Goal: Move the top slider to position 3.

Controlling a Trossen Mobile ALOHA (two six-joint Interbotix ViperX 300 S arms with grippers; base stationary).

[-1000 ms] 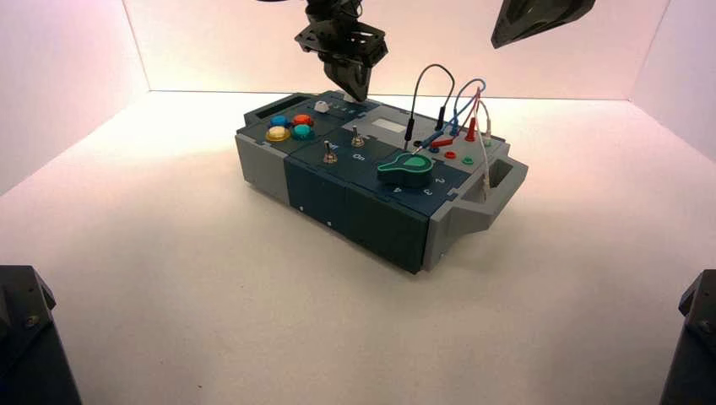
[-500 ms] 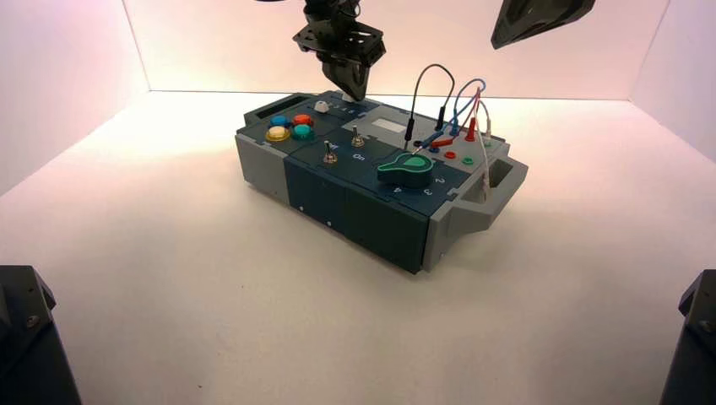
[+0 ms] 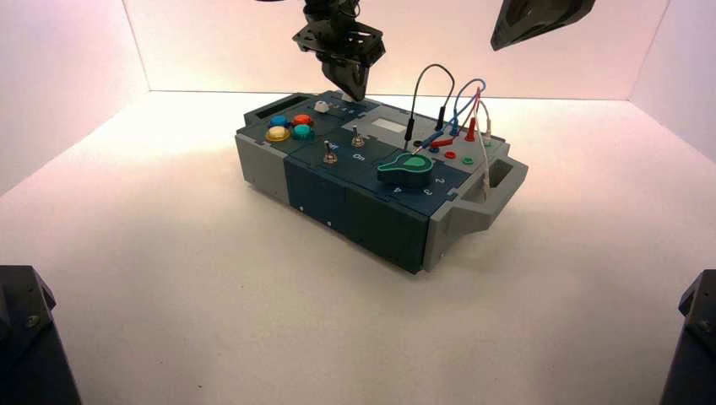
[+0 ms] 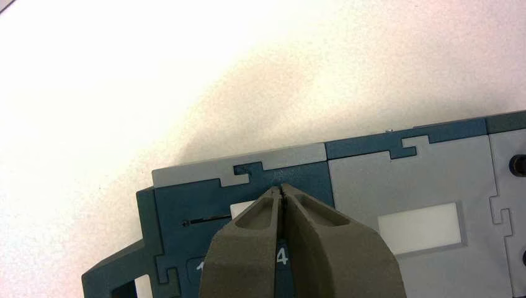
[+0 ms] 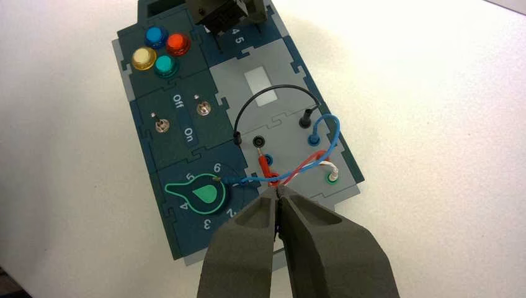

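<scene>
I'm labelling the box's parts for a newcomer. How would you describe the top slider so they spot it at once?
Start at the blue and grey box and go to its far edge, under the shut left gripper. The top slider is a boxy white knob on a thin dark slot; the rounder white knob sits nearer the coloured buttons.

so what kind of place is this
Likely a robot test enclosure: plain white walls and floor, a lone practice box of buttons, switches and wires, with the left gripper over it.

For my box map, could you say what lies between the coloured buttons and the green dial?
Two small metal toggle switches, plain in the right wrist view.
</scene>
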